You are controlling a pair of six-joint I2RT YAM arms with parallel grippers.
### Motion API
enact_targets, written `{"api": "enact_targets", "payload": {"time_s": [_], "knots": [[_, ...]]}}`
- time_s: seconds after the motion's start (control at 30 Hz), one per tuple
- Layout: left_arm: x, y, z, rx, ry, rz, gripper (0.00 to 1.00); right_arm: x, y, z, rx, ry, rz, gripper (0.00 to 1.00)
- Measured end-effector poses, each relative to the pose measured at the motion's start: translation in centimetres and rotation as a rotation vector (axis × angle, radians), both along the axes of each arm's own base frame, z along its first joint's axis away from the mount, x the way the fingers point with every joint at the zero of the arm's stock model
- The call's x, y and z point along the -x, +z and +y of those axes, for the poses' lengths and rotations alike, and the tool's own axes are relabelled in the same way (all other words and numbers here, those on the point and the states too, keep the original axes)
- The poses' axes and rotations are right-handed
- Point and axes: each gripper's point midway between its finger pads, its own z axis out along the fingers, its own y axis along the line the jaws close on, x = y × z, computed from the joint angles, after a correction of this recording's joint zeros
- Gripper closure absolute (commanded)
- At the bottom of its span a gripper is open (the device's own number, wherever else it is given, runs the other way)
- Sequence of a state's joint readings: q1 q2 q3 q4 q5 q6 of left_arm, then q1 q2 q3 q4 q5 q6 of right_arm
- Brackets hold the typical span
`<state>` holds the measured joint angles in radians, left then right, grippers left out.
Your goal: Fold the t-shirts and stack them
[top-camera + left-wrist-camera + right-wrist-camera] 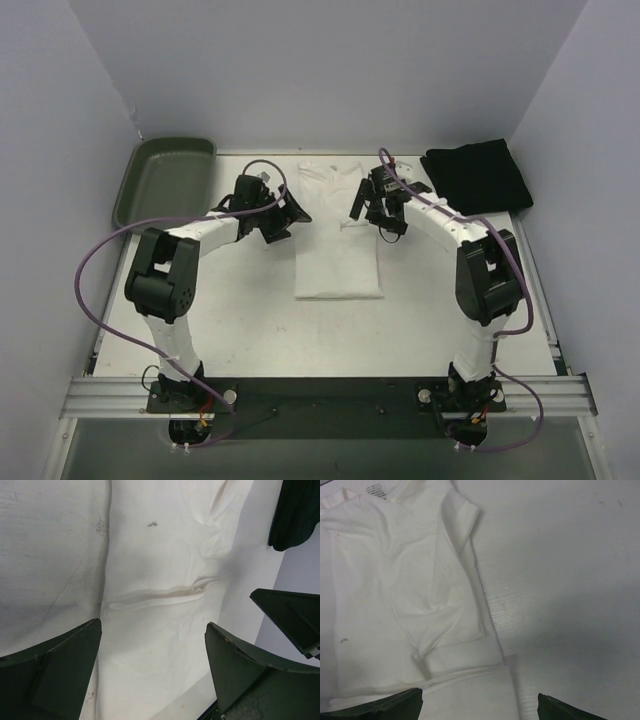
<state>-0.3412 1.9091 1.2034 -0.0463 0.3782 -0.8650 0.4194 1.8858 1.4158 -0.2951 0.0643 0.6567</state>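
The white t-shirt (338, 250) lies mid-surface (300, 340), its sides turned in to make a long narrow strip. Its hem end is already folded up once, to about the middle. The black t-shirt (478, 178) sits folded at the far right corner. The left pincer (290, 212) and right pincer (368, 208) stand wide, holding nothing, flanking the white t-shirt's middle. Stacking remains to do.

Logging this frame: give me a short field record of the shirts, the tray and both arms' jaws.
white t-shirt: mid-table, sides folded in, a long narrow strip
black t-shirt: folded, far right corner
stack: not yet made; shirts apart
tray: far left corner
left jaws: open, empty, at the white t-shirt's left edge
right jaws: open, empty, over its right side
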Motion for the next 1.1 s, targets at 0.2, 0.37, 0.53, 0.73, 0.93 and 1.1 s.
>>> {"api": "enact_targets", "payload": {"time_s": [0.2, 0.37, 0.53, 0.73, 0.93, 1.1], "knots": [[1.1, 5.9, 0.5, 0.037, 0.012, -0.124, 0.05, 2.2, 3.3, 0.2, 0.008, 0.041, -0.075, 0.00], [6.6, 11.3, -1.2, 0.062, -0.062, -0.252, 0.04, 6.6, 5.8, 2.1, -0.011, 0.128, -0.131, 0.00], [13.9, 7.5, -1.0, 0.021, -0.128, -0.190, 0.04, 13.4, 2.2, 0.2, 0.032, 0.149, -0.064, 0.02], [19.1, 0.0, 2.7, -0.086, -0.106, -0.045, 0.03, 18.4, -1.9, -4.0, 0.072, 0.096, -0.011, 0.03], [19.4, -1.5, 3.2, -0.099, -0.097, -0.051, 0.03, 19.3, -2.2, -4.5, 0.018, 0.078, -0.067, 0.03], [18.8, -3.2, 2.6, -0.077, -0.093, -0.046, 0.03, 19.3, -2.3, -4.5, -0.023, 0.058, -0.103, 0.04]]}}
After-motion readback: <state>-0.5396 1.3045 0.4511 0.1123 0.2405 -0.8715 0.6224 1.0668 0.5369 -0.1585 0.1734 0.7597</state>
